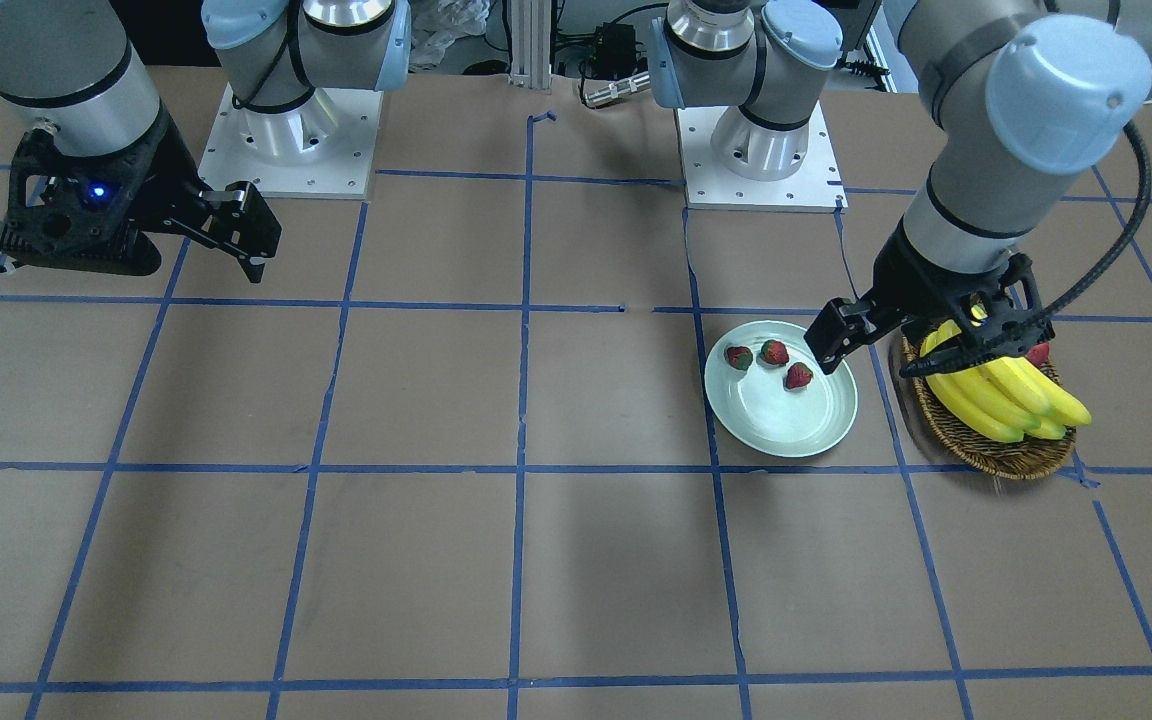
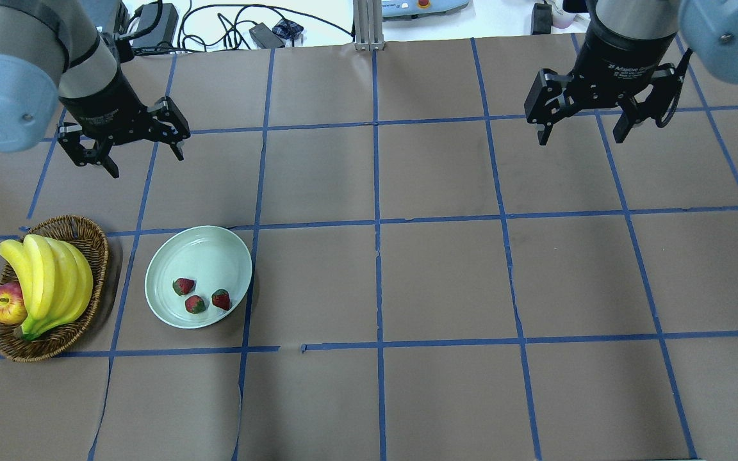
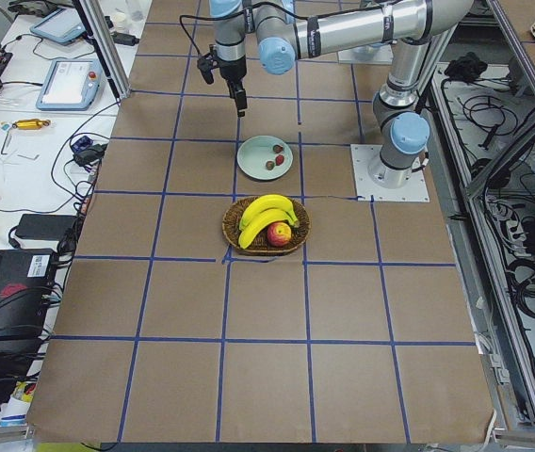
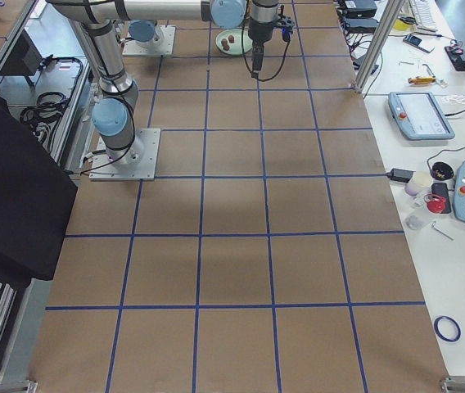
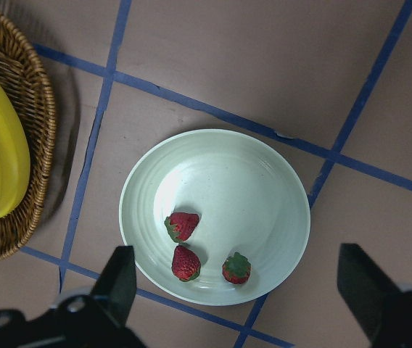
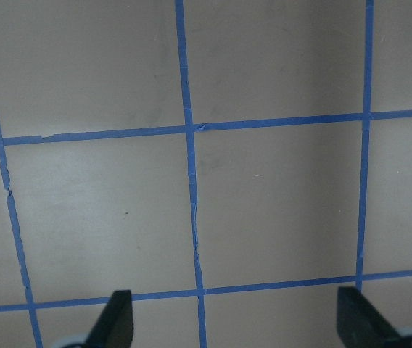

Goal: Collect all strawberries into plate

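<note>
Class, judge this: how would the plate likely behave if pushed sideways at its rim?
The plate looks glossy and rigid, so it would probably slide rather than bend. Its strawberries lie loose and rounded, so they may roll.

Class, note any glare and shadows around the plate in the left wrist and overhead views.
Left wrist view: soft sheen on the plate, inner left; the wicker basket throws a shadow rightward. Overhead view: dark shadow hugs the plate's right rim; the strawberries look sharp.

A wicker basket sits on the brown bench. Bananas lie in it, an apple touching them.
</note>
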Available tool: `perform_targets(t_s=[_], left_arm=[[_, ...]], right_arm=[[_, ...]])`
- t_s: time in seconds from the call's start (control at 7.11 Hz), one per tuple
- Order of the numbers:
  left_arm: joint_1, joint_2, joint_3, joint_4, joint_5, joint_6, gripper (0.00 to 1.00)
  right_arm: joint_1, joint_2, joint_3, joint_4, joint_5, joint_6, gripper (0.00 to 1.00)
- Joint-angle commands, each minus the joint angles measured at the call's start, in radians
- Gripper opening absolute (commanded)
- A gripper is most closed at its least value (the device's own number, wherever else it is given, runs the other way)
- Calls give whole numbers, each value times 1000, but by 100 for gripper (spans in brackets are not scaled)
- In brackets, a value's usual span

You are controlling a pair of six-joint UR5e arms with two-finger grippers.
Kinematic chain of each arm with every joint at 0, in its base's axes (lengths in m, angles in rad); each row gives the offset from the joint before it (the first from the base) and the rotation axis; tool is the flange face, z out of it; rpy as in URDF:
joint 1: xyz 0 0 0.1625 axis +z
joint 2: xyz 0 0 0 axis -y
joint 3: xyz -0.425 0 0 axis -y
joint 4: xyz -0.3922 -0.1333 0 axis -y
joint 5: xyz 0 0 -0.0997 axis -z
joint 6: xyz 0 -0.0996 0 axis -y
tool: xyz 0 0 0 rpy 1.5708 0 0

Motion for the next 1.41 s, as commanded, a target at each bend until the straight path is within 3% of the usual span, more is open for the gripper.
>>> perform_targets(t_s=[0.0, 0.28, 0.56, 0.7, 1.27], left_arm=[[-94, 29, 63, -13, -35, -7, 100], [-203, 43, 66, 12, -32, -1, 100], [-208, 50, 69, 43, -15, 26, 100], [-208, 50, 54, 84, -9, 89, 100], [-199, 55, 37, 72, -11, 151, 100]], right_arm=[[0, 0, 0, -2, 0, 0, 100], [0, 0, -1, -3, 2, 2, 100], [0, 0, -3, 0, 9, 0, 100], [0, 0, -4, -2, 56, -2, 100], [0, -3, -12, -29, 54, -20, 100]])
